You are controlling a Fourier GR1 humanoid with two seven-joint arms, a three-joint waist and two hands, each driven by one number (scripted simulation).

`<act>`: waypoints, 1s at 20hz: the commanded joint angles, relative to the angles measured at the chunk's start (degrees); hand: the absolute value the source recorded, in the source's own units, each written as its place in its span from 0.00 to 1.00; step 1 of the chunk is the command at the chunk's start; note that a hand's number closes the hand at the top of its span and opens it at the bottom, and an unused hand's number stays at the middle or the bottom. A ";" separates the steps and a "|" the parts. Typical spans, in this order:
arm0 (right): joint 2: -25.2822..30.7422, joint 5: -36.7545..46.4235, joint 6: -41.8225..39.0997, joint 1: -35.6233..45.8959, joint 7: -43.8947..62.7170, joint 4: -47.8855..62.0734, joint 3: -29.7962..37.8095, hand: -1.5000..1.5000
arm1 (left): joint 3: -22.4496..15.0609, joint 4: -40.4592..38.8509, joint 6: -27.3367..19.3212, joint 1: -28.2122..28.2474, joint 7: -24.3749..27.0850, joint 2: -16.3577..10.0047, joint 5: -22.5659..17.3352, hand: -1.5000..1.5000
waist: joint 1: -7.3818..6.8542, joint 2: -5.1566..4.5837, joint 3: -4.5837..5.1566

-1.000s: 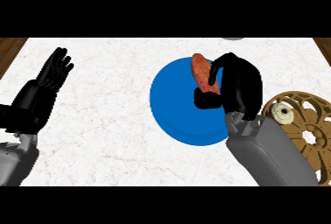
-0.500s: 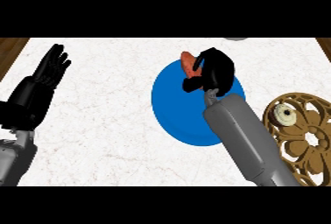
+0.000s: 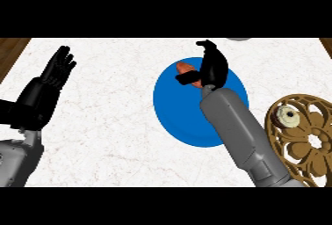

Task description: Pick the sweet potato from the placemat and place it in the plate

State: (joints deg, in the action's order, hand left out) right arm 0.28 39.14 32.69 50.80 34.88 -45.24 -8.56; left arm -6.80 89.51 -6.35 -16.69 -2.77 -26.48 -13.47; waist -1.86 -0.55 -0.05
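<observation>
Sweet potato (image 3: 185,68): likely stiff, light, prone to roll; grasp across middle. Right robot hand (image 3: 214,70) beside it at plate (image 3: 175,114) far rim, grip indeterminate. Left robot hand (image 3: 48,83) open, resting left.

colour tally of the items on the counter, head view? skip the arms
Blue: 1, the plate
Orange: 1, the sweet potato, held in the right hand above the plate
Gold: 1, the round openwork placemat
Grey: 1, an item cut off at the top edge, kind unclear
Cream: 1, a round item on the placemat
Total: 5
</observation>
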 commanded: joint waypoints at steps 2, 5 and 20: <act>-0.26 -6.43 11.13 2.69 -4.69 2.44 -0.22 0.00 | -0.48 0.92 -0.59 0.28 -0.33 1.32 1.64 0.50 | -0.37 0.08 0.00; -0.27 -9.54 12.95 3.04 -10.60 0.51 4.81 0.00 | 1.23 -0.95 1.09 -0.93 -1.00 0.62 0.30 0.50 | 0.45 0.06 -0.01; 9.52 -18.80 4.62 -29.71 -11.51 -42.53 6.26 0.00 | 3.54 1.08 0.80 2.47 -0.93 2.37 3.48 0.50 | 3.25 0.90 0.02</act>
State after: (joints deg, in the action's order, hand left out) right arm 6.27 24.12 40.54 30.76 25.74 -77.24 -3.18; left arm -2.86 90.24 -4.65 -14.11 -3.36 -25.10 -11.57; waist 1.02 0.36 0.00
